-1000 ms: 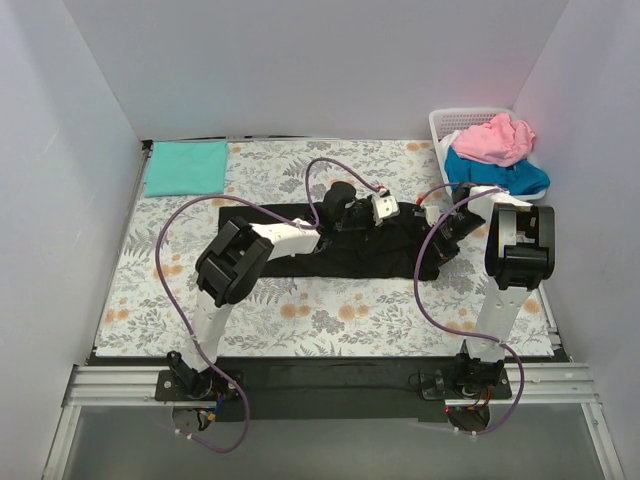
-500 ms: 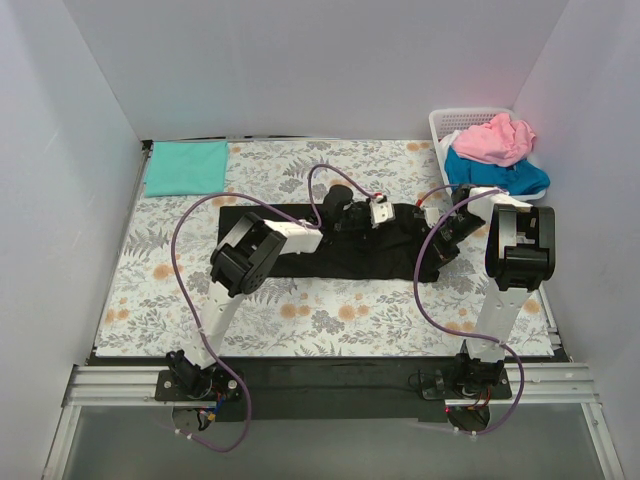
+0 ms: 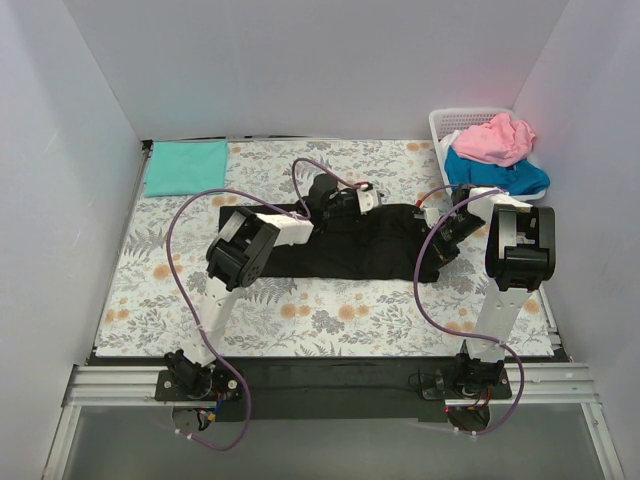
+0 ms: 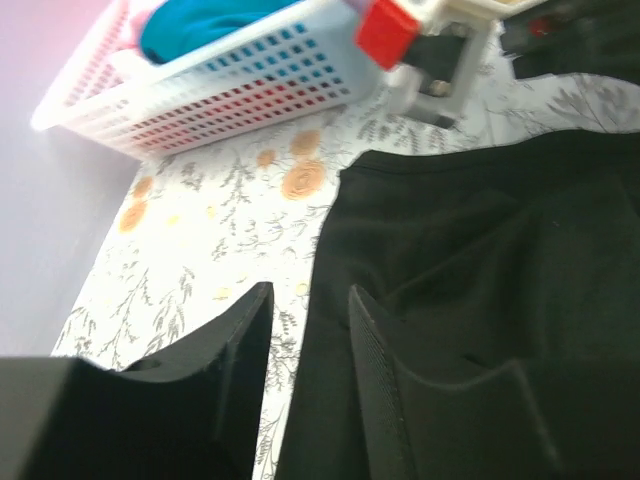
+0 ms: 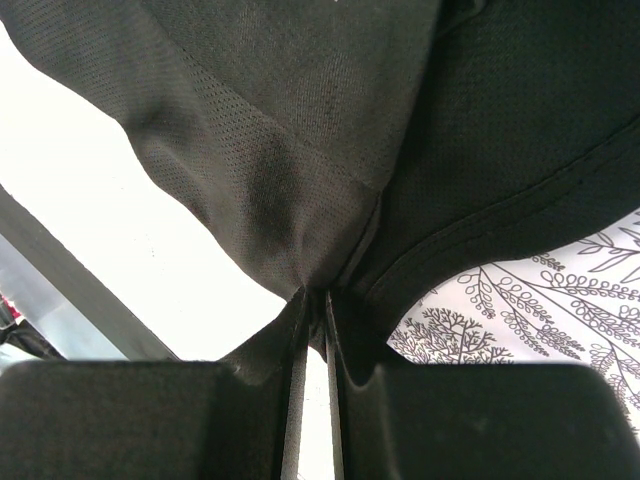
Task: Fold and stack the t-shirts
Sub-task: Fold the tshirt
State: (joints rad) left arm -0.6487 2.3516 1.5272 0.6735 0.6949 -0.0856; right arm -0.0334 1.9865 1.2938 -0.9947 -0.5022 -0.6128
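t-shirts [image 3: 350, 245]: 5 | left end effector [image 4: 308, 297] parted | right end effector [image 5: 313, 302] pinching black t-shirt [image 5: 300, 150]

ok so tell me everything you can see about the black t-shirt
The black t-shirt lies flattened into a long band across the middle of the flowered table cloth, running left to right. Its cloth looks soft, a fine mesh knit, with a stitched hem and shallow creases. The right gripper is shut on a pinched fold at its right end. The left gripper stands open at its far edge, gripping nothing.
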